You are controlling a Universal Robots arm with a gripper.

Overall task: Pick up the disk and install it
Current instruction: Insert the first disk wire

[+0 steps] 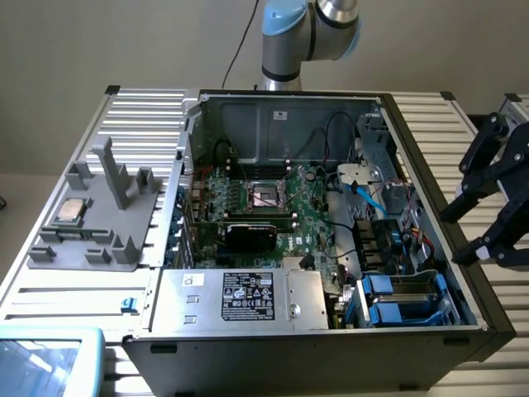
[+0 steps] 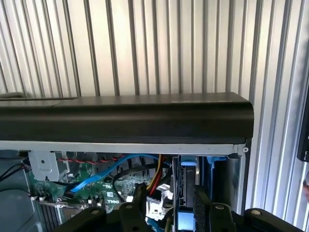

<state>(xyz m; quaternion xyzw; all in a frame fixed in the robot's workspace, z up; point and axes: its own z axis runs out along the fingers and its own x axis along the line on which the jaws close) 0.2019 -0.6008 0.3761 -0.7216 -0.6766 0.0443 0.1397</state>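
Pincer: the black pincer (image 1: 456,238) hangs just beyond the wall of the computer case (image 1: 430,351) on the exterior view's right, above the ribbed table (image 1: 488,322).
Pincer opening: from where I stand its two fingers (image 1: 473,250) are spread partway, with an open gap between them.
Pincer hold: nothing sits between the fingers and they touch nothing. The case's black rim is the nearest thing to them.
Wrist view: the pincer (image 2: 169,205) looks down past that black rim into the case. Its dark fingers (image 2: 140,193) are apart, and only the inside of the case shows through the gap.
Disk: the disk (image 1: 405,298) lies flat in the bay at the near corner of the case on the exterior view's right, its grey metal framed by bright blue rails.
Disk and pincer: apart, with the case wall between them.
Beside the disk: a silver box (image 1: 240,298) with a black label sits on the exterior view's left of the bay.
Inside the case: a green board (image 1: 289,207) covers the floor, and a blue cable (image 1: 370,198) curves down near the far right wall.
Arm: the arm (image 1: 310,33) rises behind the case.
Off to the side: a grey holder (image 1: 99,223) on the exterior view's left carries a small square chip (image 1: 73,211).
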